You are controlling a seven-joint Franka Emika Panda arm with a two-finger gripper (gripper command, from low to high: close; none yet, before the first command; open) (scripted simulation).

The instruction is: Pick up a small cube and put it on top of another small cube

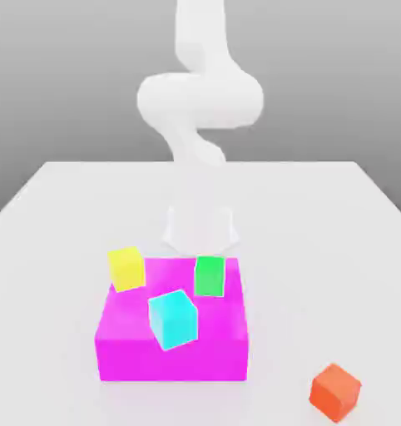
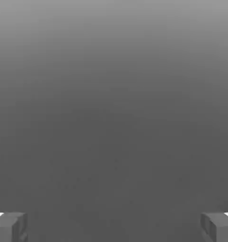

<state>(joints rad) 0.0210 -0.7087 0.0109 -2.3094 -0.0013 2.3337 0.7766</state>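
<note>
With its hand (image 2: pixel 114 228) empty and fingers wide apart, the robot could topple the orange-red cube (image 1: pixel 335 393), on the tabletop (image 1: pixel 304 250) near the magenta block (image 1: pixel 172 358) toward the exterior view's right, if it closes askew to the cube's turned faces

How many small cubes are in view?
4: yellow, green and cyan on the magenta block; orange-red on the table, toward the exterior view's right. Others could be hidden behind the block.
</note>
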